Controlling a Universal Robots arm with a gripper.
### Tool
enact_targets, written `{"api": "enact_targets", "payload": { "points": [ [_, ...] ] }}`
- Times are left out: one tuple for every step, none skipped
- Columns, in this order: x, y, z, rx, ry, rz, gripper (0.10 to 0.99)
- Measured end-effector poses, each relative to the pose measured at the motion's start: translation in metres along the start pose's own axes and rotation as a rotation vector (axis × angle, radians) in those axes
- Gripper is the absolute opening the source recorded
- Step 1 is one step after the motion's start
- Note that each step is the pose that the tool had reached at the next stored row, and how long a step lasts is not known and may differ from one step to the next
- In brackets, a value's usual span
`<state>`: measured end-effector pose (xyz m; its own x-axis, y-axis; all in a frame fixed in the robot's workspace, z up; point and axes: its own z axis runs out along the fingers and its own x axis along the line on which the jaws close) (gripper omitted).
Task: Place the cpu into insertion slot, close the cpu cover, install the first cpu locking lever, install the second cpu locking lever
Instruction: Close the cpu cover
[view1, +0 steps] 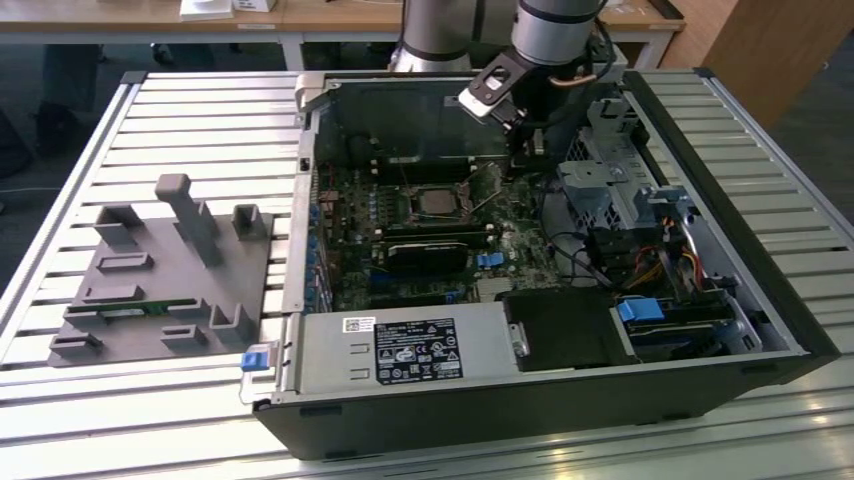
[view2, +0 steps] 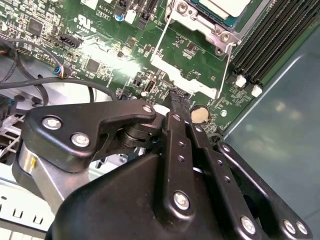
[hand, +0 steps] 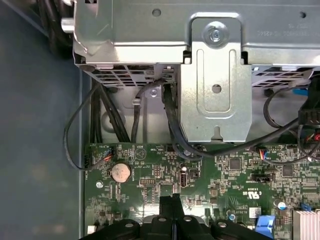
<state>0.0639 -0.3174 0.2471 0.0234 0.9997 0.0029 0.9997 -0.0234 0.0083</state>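
- Exterior view: gripper (view1: 523, 158) inside the open computer case (view1: 534, 405), at 2 o'clock from the cpu (view1: 435, 201).
- Cpu: seated in the insertion slot (view2: 200, 22) on the green board (view2: 100, 45).
- Cpu cover (view2: 175, 72): swung open, just beside the gripper's tip.
- Jaws: clenched together, nothing seen between them.
- Writing: black label with white print on the power supply box (view1: 334, 362), at 6 o'clock from the cpu.
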Motion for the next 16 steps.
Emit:
{"api": "enact_targets", "payload": {
  "points": [
    [0.0002,0.0,0.0012,0.0,0.0,0.0,0.106],
    [0.0003,0.0,0.0021,0.0,0.0,0.0,0.106],
    [0.0004,-0.0003,0.0024,0.0,-0.0001,0.0,0.106],
    [0.0004,-0.0009,0.0025,0.0,-0.0001,0.0,0.106],
    [0.0003,-0.0016,0.0026,0.0,-0.0002,0.0,0.106],
    [0.0003,-0.0024,0.0026,0.0,-0.0002,0.0,0.106],
    [0.0003,-0.0031,0.0026,0.0,-0.0002,0.0,0.106],
    [0.0002,-0.0064,0.0027,0.0,0.0008,0.0,0.106],
    [0.0002,-0.0067,0.0027,0.0,0.001,0.0,0.106],
    [0.0003,-0.0072,0.0026,0.0,0.0009,0.0,0.106],
    [0.0002,-0.0078,0.0027,0.0,0.0011,0.0,0.106],
    [0.0002,-0.0082,0.0027,0.0,0.0012,0.0,0.106],
    [0.0002,-0.0085,0.0027,0.0,0.0012,0.0,0.106],
    [0.0002,-0.0087,0.0027,0.0,0.0012,0.0,0.106],
    [0.0002,-0.0089,0.0026,0.0,0.0011,0.0,0.106],
    [0.0002,-0.0092,0.0027,0.0,0.0012,0.0,0.106]
  ]
}}
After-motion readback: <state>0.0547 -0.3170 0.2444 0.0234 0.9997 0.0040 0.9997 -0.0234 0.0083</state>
